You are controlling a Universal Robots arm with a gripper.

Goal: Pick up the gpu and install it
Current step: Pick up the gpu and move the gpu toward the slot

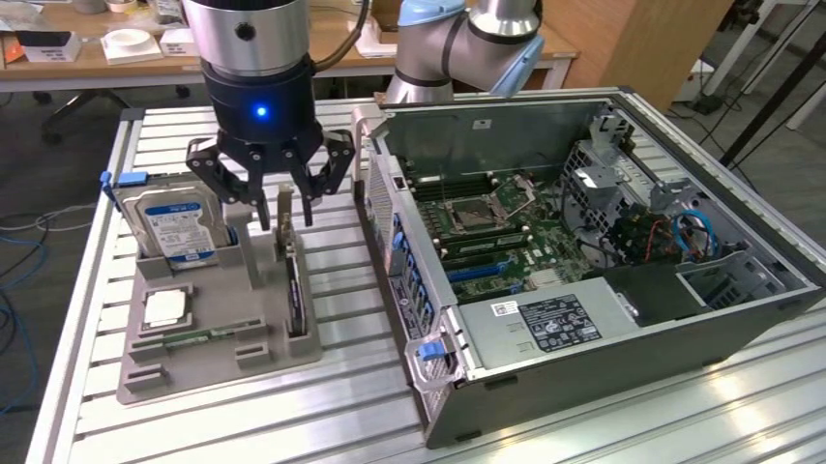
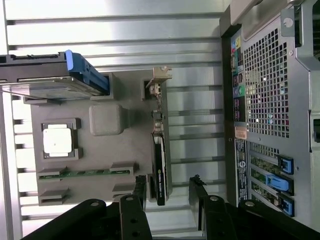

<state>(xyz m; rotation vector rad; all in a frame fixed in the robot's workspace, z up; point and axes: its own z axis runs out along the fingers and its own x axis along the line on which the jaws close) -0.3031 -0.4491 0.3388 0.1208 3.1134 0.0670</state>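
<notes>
From my station I see the gripper (image 1: 281, 215) hanging over the grey tray (image 1: 220, 372) with its fingers (image 2: 140, 192) spread wide, holding nothing. The gpu (image 2: 160, 167) stands on its thin edge in a slot along the side of the tray nearest the computer case (image 1: 722, 319), its silver bracket (image 2: 161, 77) at the far end. In the wrist view the two fingers sit one on each side of the card's black end, with a gap on both sides, so I read no contact. The tray is crowded. A blue-labelled hard drive (image 1: 174, 222) stands upright in its own slot on the exterior view's left of the gripper, at the tray's far left corner. A square processor chip (image 1: 165, 307) lies flat in a pocket, and a narrow green memory stick (image 1: 193, 338) lies in the groove next to it. The open case sits just beside the tray on the exterior view's right, and its perforated rear panel (image 2: 265, 100) rises close to the card's slot. Inside the case I can see the motherboard (image 1: 497, 227), a labelled power supply (image 1: 555, 319) and some blue cables (image 1: 697, 232). Everything rests on a ribbed aluminium table (image 1: 362, 406).
</notes>
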